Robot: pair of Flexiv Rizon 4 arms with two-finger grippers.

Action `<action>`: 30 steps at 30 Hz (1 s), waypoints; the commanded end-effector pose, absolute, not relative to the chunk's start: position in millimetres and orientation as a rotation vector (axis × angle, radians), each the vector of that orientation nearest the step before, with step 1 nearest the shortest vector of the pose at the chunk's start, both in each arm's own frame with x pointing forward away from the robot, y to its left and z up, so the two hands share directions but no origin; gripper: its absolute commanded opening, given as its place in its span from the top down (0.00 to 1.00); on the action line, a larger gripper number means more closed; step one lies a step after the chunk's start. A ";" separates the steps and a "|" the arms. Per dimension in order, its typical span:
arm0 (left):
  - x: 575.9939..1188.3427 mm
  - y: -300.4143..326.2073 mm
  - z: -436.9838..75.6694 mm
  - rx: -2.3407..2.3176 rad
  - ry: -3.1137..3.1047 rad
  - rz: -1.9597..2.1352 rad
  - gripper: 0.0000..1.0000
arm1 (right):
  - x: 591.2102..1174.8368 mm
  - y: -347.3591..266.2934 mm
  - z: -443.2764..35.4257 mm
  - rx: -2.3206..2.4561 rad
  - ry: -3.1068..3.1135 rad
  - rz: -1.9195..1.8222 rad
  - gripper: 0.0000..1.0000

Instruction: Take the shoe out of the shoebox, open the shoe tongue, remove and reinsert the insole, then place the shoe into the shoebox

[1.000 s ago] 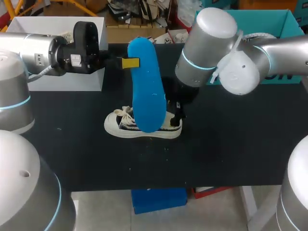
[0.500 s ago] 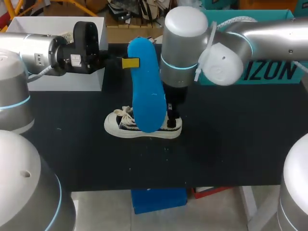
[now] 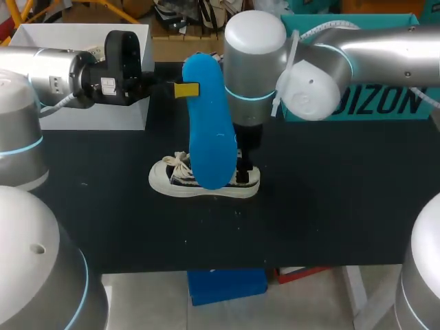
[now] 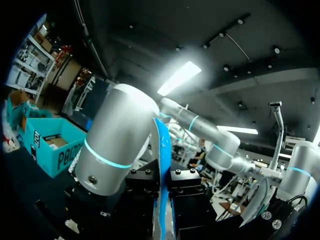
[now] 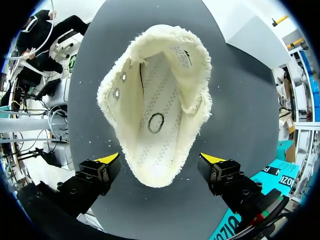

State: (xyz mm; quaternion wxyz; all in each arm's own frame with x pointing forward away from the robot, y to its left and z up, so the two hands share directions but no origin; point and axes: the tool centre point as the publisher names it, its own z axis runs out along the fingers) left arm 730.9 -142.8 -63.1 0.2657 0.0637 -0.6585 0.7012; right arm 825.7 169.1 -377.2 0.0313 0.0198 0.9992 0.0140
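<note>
Blue insole (image 3: 210,130) hangs upright w/ its lower end in front of the white sneaker (image 3: 172,182), clamped at its upper edge by L gripper (image 3: 184,89). Sneaker sits on its sole mid black table (image 3: 330,206), well apart from teal box (image 3: 385,103). R gripper (image 5: 161,160) is over the heel opening, fingers spread wide, one each side, clear of the shoe.

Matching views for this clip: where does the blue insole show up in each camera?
Head view: insole held up over the shoe, gripped at its upper edge by the left gripper.
Left wrist view: insole edge-on, a thin blue strip rising from that gripper.
Right wrist view: not in it; only the shoe shows.
Shared landmark: teal box.
</note>
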 end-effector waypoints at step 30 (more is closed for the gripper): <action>730.7 -144.1 -64.4 0.173 -1.779 1.896 1.00 | 818.5 162.7 -387.7 0.048 2.943 0.928 0.00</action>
